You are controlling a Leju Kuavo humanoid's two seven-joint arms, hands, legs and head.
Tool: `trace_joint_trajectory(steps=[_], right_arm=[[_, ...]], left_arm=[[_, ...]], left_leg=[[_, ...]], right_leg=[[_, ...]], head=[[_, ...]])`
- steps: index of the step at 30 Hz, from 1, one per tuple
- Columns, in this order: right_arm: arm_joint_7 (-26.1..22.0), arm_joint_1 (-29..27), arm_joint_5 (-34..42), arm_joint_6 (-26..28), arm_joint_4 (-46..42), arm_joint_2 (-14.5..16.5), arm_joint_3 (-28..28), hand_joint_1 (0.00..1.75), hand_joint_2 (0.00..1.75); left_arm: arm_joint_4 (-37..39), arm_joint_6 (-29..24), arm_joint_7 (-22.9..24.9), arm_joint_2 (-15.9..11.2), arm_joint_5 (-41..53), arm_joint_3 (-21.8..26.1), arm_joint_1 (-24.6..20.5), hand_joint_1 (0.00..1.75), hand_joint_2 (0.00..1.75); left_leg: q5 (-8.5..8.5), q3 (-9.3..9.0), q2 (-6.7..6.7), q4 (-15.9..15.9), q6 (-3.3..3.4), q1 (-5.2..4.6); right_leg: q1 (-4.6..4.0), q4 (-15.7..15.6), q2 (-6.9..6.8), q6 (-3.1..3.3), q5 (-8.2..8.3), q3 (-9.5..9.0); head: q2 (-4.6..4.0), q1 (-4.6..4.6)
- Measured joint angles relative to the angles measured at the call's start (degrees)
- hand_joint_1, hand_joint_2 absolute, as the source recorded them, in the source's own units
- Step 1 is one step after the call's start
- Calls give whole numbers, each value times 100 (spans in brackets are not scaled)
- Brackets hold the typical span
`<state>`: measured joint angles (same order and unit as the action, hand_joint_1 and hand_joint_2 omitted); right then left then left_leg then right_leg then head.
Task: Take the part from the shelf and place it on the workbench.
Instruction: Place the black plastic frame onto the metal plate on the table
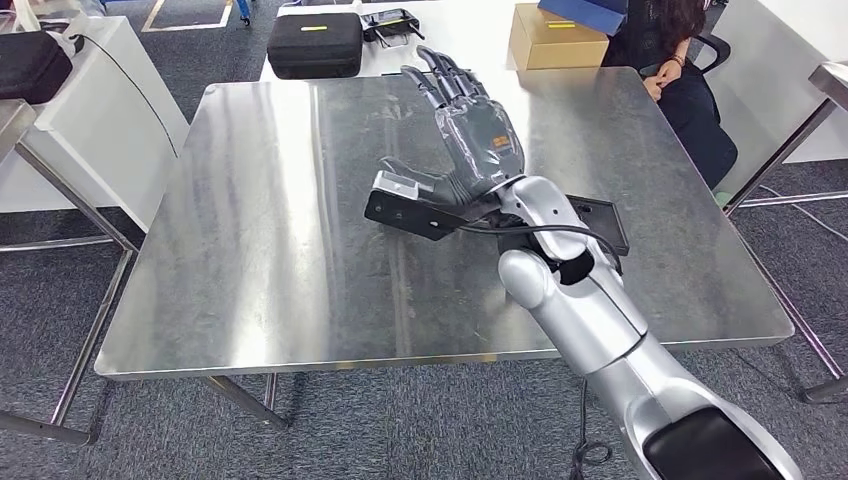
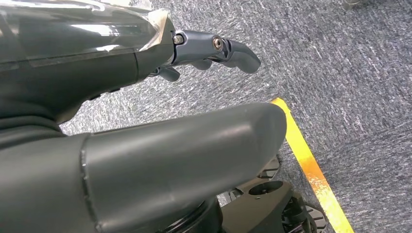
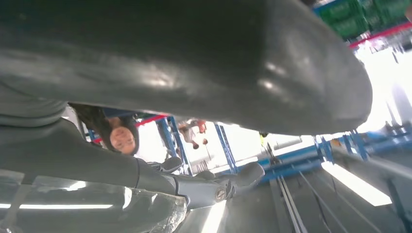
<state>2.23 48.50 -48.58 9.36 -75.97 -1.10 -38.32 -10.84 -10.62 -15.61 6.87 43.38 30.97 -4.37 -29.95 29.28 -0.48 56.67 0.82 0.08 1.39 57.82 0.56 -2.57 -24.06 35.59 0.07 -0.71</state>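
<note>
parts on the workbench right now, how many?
1. A flat black part lies on the workbench toward its right side, partly covered by the right forearm. The arm could be hiding something else small beneath it.

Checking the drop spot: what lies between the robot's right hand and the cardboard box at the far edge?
Head view: only bare steel workbench top lies between the right hand and the cardboard box.
</note>
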Motion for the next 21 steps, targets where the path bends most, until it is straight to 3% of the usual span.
trace_joint_trajectory(steps=[6, 8, 11, 15, 18, 21], right_arm=[[-26, -223, 71, 0, -601, -130, 84, 0, 0], [-242, -315, 466, -48, -729, -157, 122, 0, 0], [-1090, -763, 2391, -458, -1120, -180, 287, 0, 0], [-2043, -1577, 5279, -1496, -1720, -209, 522, 0, 0], [-2339, -2362, 6355, -2192, -2303, -271, 637, 0, 0], [-2460, -3074, 6847, -2623, -2928, -340, 748, 0, 0]], left_arm=[[0, -1, -3, 2, -14, 0, 8, 0, 0], [0, 1, -44, 4, -33, 0, 9, 0, 0], [0, 9, -195, 7, -99, 1, 22, 0, 0], [0, -42, -371, 10, -256, 29, 82, 0, 0], [0, -85, -477, 10, -356, 72, 161, 0, 0], [0, -74, -520, 10, -401, 104, 212, 0, 0]], left_leg=[[0, -1, 2, 0, 0, -1], [0, -3, 1, 0, 0, 0], [-4, -3, -3, 0, 5, 4], [-16, -2, 0, -2, 12, 9], [-20, 2, -1, -3, 16, 9], [-31, 4, -1, 4, 24, 4]], right_leg=[[1, -8, 1, 0, 1, -4], [0, -9, 0, 0, 1, -5], [-6, -15, -1, -1, 0, -8], [-11, -23, 0, -1, -1, -9], [-12, -29, -1, 0, -4, -11], [-5, -43, -1, -3, -3, -16]], head=[[0, 0], [0, 0], [0, 0], [0, -1], [0, -1], [0, -1]])
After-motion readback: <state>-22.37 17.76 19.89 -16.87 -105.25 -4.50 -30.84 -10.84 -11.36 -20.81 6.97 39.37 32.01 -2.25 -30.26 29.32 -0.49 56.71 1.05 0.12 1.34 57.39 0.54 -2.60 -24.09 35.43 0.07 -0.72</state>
